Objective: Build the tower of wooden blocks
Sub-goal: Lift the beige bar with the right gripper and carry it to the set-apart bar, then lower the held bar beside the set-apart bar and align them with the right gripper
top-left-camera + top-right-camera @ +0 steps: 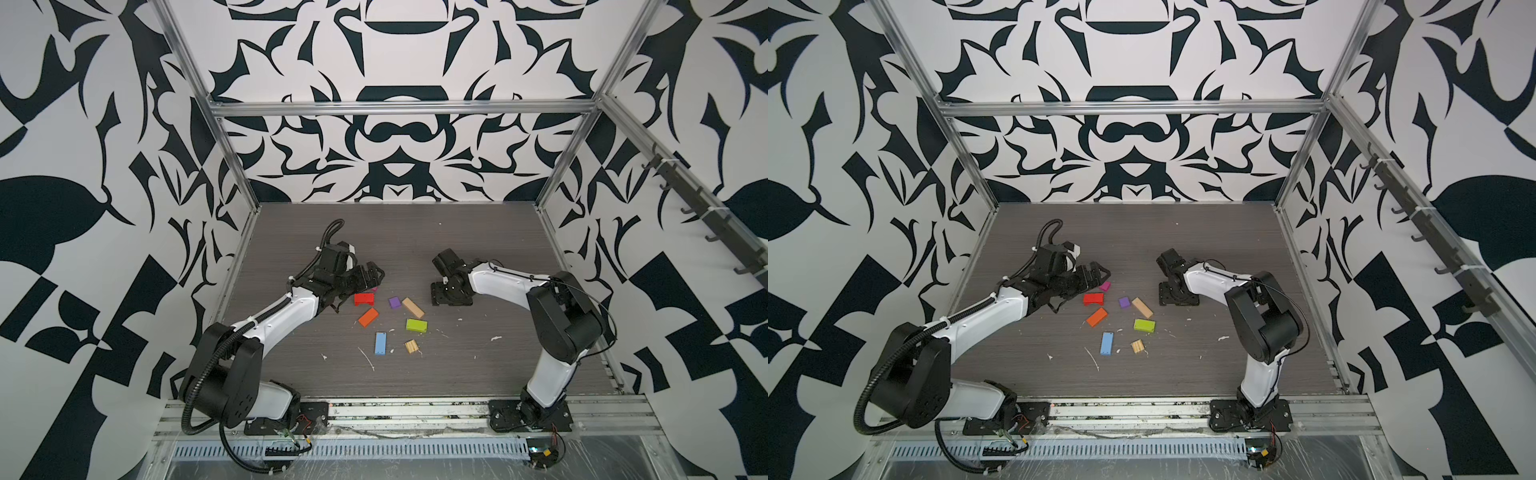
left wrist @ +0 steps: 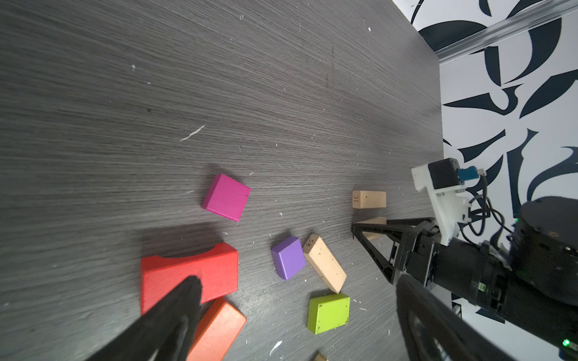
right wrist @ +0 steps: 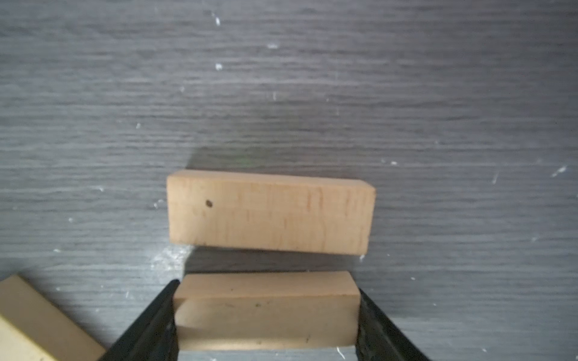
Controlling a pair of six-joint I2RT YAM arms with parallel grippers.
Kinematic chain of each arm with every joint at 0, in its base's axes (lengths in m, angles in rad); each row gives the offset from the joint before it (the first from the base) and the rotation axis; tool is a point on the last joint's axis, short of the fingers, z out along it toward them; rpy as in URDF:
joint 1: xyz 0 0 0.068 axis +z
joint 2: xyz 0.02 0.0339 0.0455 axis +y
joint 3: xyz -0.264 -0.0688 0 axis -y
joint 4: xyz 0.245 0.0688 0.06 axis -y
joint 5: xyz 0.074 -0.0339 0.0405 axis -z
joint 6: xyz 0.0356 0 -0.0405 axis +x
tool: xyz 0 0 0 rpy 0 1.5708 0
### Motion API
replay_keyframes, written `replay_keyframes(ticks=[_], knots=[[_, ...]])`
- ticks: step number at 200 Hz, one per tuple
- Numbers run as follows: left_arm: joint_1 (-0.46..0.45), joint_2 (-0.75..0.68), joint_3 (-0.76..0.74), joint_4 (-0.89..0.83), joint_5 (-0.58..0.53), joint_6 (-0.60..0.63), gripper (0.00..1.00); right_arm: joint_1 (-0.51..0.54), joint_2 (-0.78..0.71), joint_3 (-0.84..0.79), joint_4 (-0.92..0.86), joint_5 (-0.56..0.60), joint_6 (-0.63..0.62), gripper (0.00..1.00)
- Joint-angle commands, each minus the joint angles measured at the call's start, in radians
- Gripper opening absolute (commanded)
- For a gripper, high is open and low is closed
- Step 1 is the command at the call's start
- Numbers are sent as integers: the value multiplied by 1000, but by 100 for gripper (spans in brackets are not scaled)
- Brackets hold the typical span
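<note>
Tan plank (image 3: 266, 318) sits in your right end effector (image 3: 267, 289), fingers clamped on both its ends, down near the table (image 1: 478, 241). A second tan plank (image 3: 270, 212) lies flat just ahead of it, parallel, with a narrow gap. Your left end effector (image 1: 358, 289) is spread wide over the red block (image 1: 364, 299), holding nothing; the magenta cube (image 1: 1105, 286) is just beyond. Bare table runs to the back wall (image 1: 395, 166) and frame rails (image 1: 555, 245). The other wood blocks lie loose mid-table between the arms, none stacked: orange block (image 1: 368, 317), purple cube (image 1: 394, 302) just beside a third tan plank (image 1: 412, 307), lime green block (image 1: 416, 325), light blue block (image 1: 380, 343), ridged tan square (image 1: 411, 346).
</note>
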Motion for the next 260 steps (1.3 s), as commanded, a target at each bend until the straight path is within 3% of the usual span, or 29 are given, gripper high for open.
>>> replay_keyframes(ticks=[1, 260], knots=[[3, -29, -6, -9, 2, -1, 100, -6, 16, 33, -2, -2, -7, 74], [3, -64, -34, -11, -8, 2, 100, -24, 38, 55, 8, 32, 14, 76]])
